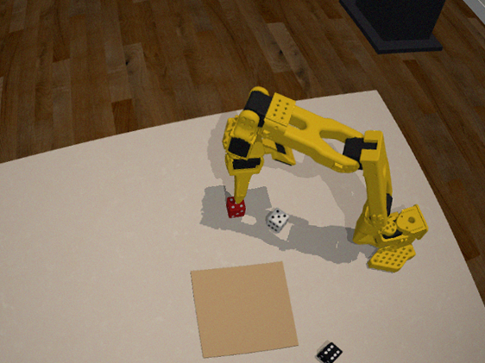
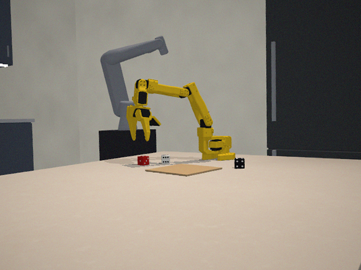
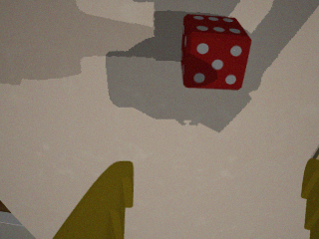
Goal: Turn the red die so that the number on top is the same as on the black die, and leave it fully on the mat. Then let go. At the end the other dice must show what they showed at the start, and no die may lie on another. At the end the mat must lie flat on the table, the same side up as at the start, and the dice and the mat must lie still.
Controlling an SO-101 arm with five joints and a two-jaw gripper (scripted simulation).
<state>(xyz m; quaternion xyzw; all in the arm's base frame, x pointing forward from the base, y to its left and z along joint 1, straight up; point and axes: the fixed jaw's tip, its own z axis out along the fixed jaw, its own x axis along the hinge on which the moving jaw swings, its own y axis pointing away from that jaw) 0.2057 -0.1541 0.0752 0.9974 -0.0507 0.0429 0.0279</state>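
So my tool (image 2: pixel 140 137) hangs in the air right above the red die (image 1: pixel 235 207), pointing straight down, jaws apart with nothing between them. The wrist view shows the die ahead of my two yellow fingers, with bare surface (image 1: pixel 70 246) between them. The red die sits on the surface itself, not on the mat, toward the far edge, with the white die (image 1: pixel 277 219) near it on the side of my base (image 1: pixel 391 258). The tan mat (image 1: pixel 243 308) lies flat closer to the near edge, apart from both. The black die (image 1: pixel 329 353) sits just off the mat's near right corner, six pips on top. From the wrist camera the red die shows five pips on the face toward me.
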